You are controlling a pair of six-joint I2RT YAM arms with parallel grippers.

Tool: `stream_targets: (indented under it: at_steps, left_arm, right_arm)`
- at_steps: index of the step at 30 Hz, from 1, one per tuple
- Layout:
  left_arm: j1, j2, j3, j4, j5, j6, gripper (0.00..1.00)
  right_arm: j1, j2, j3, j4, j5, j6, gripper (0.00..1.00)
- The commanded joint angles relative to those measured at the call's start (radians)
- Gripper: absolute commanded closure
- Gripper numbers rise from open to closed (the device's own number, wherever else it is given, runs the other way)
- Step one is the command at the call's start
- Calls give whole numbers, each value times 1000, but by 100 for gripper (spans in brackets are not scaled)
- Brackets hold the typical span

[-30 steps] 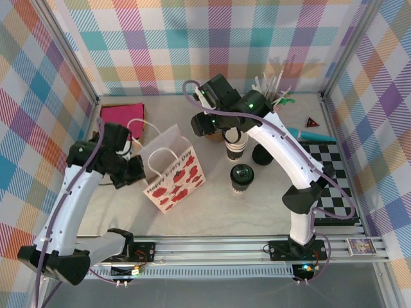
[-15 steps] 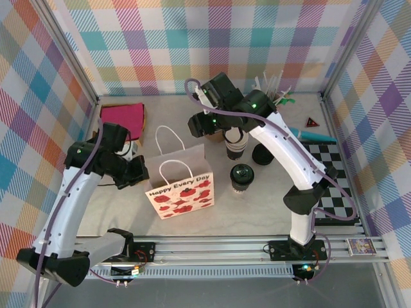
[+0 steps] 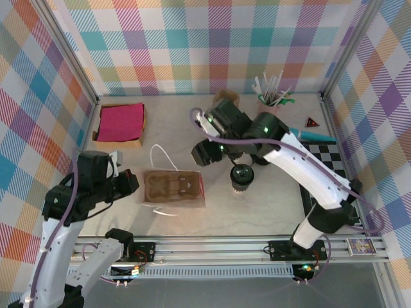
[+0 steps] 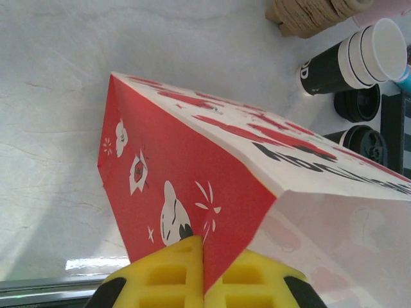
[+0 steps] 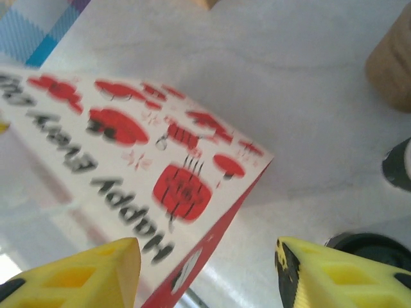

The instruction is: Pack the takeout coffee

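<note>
The takeout coffee (image 3: pixel 242 174) stands upright, lid on, at 3 o'clock of the paper bag (image 3: pixel 174 188) (mouth facing up). The left gripper (image 4: pixel 204 256) is clenched on the bag's 9 o'clock side fold. The right gripper (image 5: pixel 205 253) hangs spread wide over its 1 o'clock corner, grasping nothing. That arm could sweep the cup over, and a single pinch may let the bag sag shut.

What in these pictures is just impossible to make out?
- Top view: what lies in the paper bag; the brown shapes are too small to tell.
- Right wrist view: the bag's lettering, blurred and cut by the left edge.
- Left wrist view: the takeout coffee, its lower part behind the bag's rim.
</note>
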Motion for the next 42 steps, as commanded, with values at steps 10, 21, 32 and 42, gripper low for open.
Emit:
stream_targets:
  at_steps: [10, 21, 32, 42]
  left_arm:
    - [-8, -71, -91, -34, -4, 71, 100]
    - [-17, -60, -101, -49, 1, 64, 100]
    - [-18, -47, -86, -44, 17, 18, 100]
    - [-25, 11, -44, -62, 42, 30, 100]
  right_arm:
    - [121, -105, -218, 85, -1, 141, 40]
    - [142, -28, -29, 145, -123, 63, 48]
    - [185, 122, 42, 182, -275, 27, 81]
    - [210, 178, -37, 246, -268, -71, 92]
